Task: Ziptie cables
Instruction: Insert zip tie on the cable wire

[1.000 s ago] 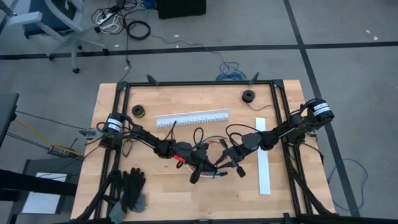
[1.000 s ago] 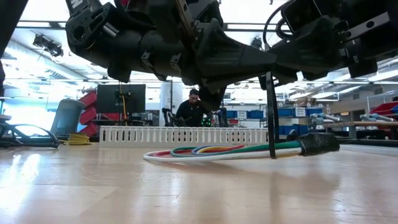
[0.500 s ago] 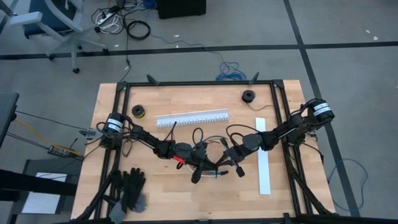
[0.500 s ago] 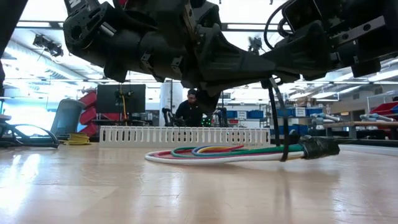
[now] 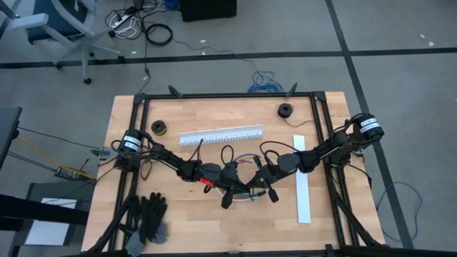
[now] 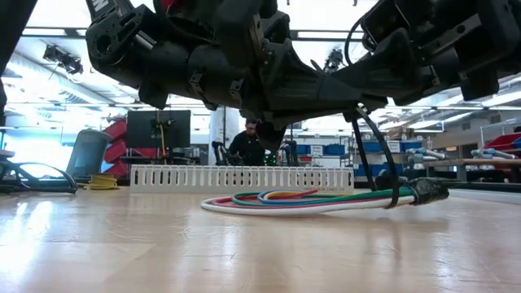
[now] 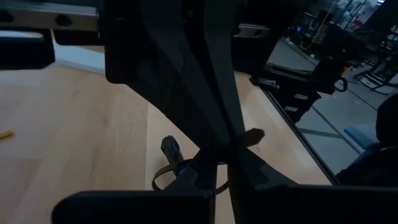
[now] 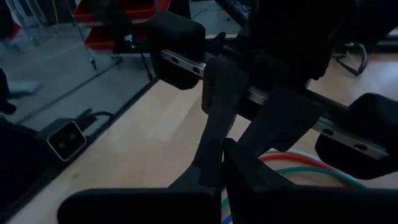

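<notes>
With both grippers pinched shut over the table's middle, the right gripper [image 5: 272,194] apparently nipping the black zip tie [image 6: 384,167] looped round the cables [image 6: 309,200] lying there, a crooked pull could slip the tie off the bundle's end, I reckon.

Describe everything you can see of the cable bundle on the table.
The cables are thin flexible wires, red, green, blue, yellow and white, lying together in a flat curved loop on the wooden table, in front of the long white slotted channel. At one end they run into a dark wrapped plug end. A thin black zip tie loops around them near that end and rises toward the arms above. In the high view the bundle lies at mid-table beneath both arms' hands.
</notes>
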Controlling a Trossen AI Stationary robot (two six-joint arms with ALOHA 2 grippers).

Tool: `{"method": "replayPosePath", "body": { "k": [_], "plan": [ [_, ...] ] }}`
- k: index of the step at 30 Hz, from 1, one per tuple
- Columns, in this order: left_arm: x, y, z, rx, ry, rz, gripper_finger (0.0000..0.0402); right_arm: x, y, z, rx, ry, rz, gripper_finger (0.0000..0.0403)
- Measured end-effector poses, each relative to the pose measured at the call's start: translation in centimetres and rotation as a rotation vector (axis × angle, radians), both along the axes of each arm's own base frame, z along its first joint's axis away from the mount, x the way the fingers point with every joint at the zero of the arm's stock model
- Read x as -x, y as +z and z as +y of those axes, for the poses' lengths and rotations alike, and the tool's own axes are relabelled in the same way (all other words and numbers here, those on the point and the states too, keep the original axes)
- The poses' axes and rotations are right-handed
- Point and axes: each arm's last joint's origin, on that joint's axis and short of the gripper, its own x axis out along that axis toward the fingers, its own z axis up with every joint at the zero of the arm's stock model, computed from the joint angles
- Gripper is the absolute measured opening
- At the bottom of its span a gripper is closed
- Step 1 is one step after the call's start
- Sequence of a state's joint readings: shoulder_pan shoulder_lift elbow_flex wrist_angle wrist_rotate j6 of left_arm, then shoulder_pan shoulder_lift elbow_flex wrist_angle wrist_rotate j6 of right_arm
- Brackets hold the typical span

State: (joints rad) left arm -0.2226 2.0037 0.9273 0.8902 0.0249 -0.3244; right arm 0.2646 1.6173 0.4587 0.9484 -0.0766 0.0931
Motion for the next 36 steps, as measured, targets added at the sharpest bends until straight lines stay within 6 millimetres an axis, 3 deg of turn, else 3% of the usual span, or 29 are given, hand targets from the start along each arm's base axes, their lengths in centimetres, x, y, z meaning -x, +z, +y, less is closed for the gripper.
{"method": "replayPosePath", "body": {
  "k": [21,28,36],
  "plan": [
    [-0.02,0.09,-0.12,0.027,-0.012,0.000,0.0000,0.08,-0.17,0.09,-0.020,0.039,0.027,0.0036],
    [-0.03,0.14,-0.10,0.027,-0.001,-0.006,0.0000,0.07,-0.21,0.01,0.005,0.005,0.021,0.0004],
    [-0.01,0.00,-0.04,0.067,0.041,0.018,0.0004,0.01,0.06,-0.13,0.019,-0.056,-0.017,0.0000]
  ]
}}
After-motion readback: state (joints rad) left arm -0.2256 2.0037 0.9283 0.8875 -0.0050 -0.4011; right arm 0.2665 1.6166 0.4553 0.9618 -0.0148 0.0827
